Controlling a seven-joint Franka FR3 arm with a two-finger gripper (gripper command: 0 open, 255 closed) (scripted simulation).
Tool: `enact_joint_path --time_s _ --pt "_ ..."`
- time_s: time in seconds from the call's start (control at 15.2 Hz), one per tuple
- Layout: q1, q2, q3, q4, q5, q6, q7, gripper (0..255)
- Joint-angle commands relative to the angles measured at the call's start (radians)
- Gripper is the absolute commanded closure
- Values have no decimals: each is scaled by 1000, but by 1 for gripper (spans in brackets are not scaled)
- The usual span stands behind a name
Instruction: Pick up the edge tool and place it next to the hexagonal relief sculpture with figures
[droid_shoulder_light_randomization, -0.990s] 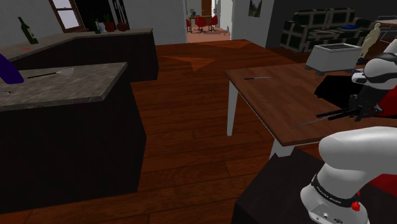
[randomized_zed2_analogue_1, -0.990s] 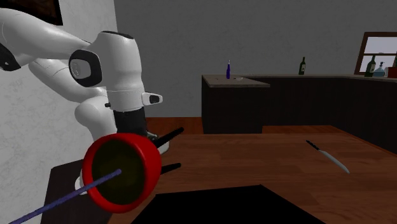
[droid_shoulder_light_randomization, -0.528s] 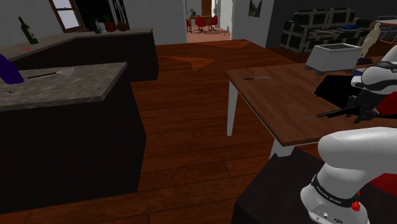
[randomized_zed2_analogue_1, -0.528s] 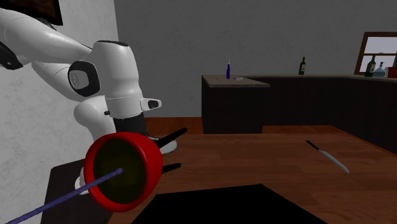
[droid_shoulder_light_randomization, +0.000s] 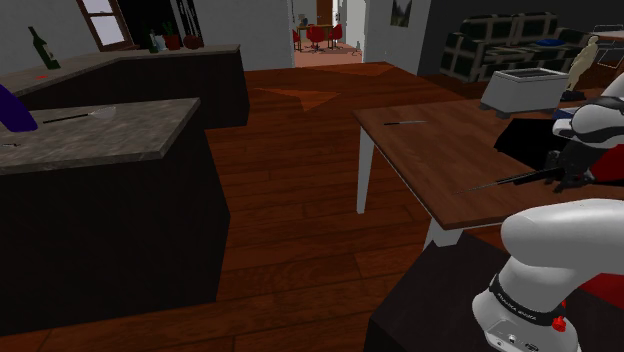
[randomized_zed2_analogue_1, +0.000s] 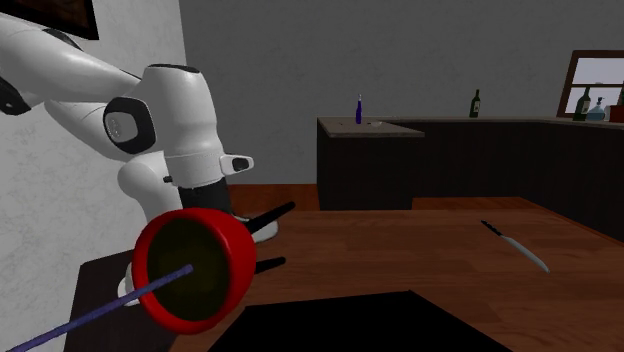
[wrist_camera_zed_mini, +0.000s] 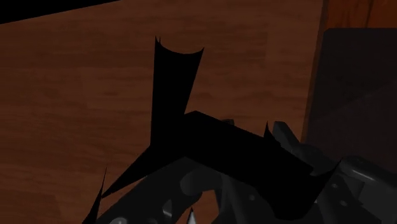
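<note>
On the shoulder view's far left, counter (droid_shoulder_light_randomization: 100, 135): dark stone top, bearing a purple bottle (droid_shoulder_light_randomization: 15, 108) and a thin dark utensil (droid_shoulder_light_randomization: 68, 118); well apart from the arm, judged not the target.
Table (droid_shoulder_light_randomization: 440, 170): brown wood on white legs, right of the counter across open floor.
Knife (droid_shoulder_light_randomization: 405, 122): the task's edge tool, flat on the table near its far left corner; long axis roughly left to right in the shoulder view; in the second exterior view, dark handle at the far end, pale blade nearer.
Black patch (droid_shoulder_light_randomization: 530, 135): flat dark shape on the table, between knife and gripper; cannot tell what.
White box (droid_shoulder_light_randomization: 520, 95): open-topped, at or just beyond the table's far edge; contents hidden.
Gripper (droid_shoulder_light_randomization: 562, 165): low over the table's right part; cannot tell whether open or closed; not at the knife.
Key relation: knife left of and farther than the gripper, well apart; calls for a long reach left across the table.
Red round thing (randomized_zed2_analogue_1: 190, 265): bowl-like, dark inside, blue rod (randomized_zed2_analogue_1: 100, 310) sticking out of its middle, close by the arm.
Hexagonal relief sculpture: cannot be picked out.
</note>
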Motion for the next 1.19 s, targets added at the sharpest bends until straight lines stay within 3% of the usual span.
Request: enact_joint_path --time_s 0.0,0.26,0.33,0.59,1.12 --pt "19 115 -32 -17 -12 4 8 0" --pt "23 116 -35 8 -4 -15 -9 0" --pt "2 79 -21 -26 -19 -26 7 0" --pt "-11 4 81 45 50 -177 -7 0" --pt "-11 5 81 45 50 -177 -7 0"
